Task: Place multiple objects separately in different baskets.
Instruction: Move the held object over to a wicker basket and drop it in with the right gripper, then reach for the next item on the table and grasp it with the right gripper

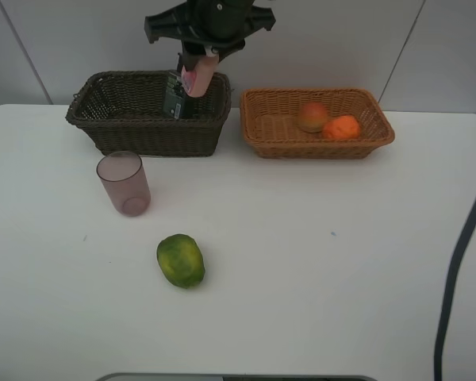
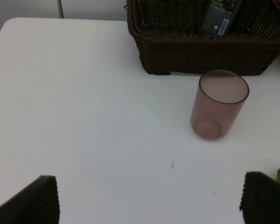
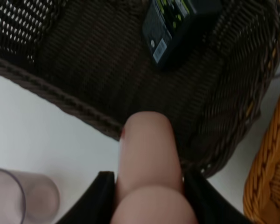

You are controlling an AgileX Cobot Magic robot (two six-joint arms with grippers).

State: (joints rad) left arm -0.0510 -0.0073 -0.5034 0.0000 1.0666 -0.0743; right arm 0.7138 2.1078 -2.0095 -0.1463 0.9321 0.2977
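Pink bottle (image 3: 147,154) sat clamped in the right fingers (image 3: 99,198) above the dark brown basket (image 1: 143,136); left fingers (image 2: 35,204) stood wide over the desk (image 2: 84,116).

Two baskets sit side by side at the back of the table (image 1: 301,278), the deeper basket (image 1: 147,135) on the L and the shallower basket (image 1: 317,147) on the R, w/ a narrow gap btwn. In the deeper one a dark box (image 1: 174,99) leans toward its R end, w/ the capped bottle (image 1: 197,78) held over it in the right gripper (image 1: 198,63); the peach-like fruit (image 1: 312,117) & the orange (image 1: 341,128) lie touching in the shallower one, orange on the R. The cup (image 1: 124,184) stands just in front of the deeper basket's L half, the round fruit (image 1: 180,260) farther forward, slightly R, apart from it.
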